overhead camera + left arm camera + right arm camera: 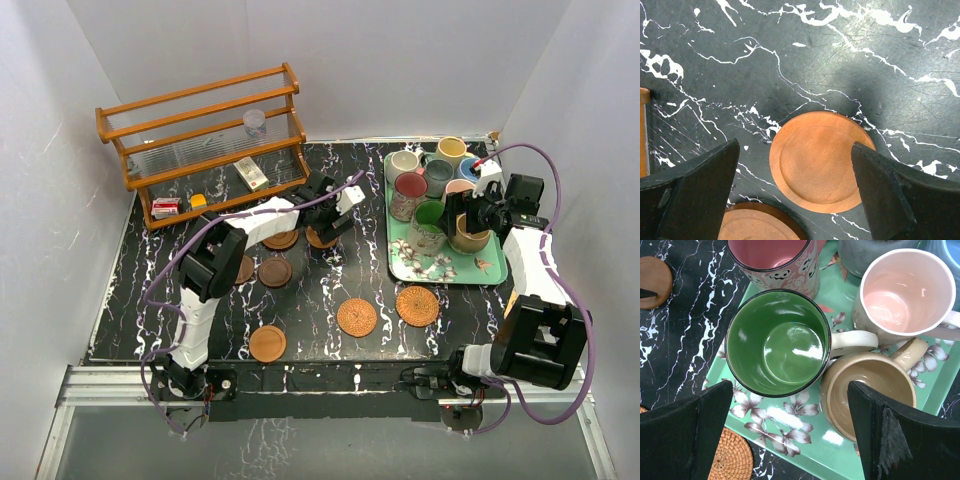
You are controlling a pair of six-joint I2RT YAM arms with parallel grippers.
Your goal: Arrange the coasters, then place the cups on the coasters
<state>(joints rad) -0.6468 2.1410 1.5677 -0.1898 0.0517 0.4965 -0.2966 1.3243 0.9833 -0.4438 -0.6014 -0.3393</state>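
Note:
An orange rimmed coaster [817,157] lies flat on the marble between the fingers of my open left gripper [795,192], which hovers just above it; a darker coaster [755,225] lies beside it. In the top view the left gripper [326,226] is at mid-table; more wooden coasters [275,272] [267,343] and two wicker coasters [357,317] [417,306] are spread over the table. My open right gripper [790,432] hangs empty over the tray, above the green cup [777,342] and the tan cup [867,390]. A pink-lined cup [905,290] stands behind them.
The green floral tray [440,270] at right holds several cups close together, among them cream [404,165], yellow [452,150] and maroon [410,190]. A wooden rack [200,140] at back left carries a clear plastic cup [255,122] and small boxes. White walls close in on three sides.

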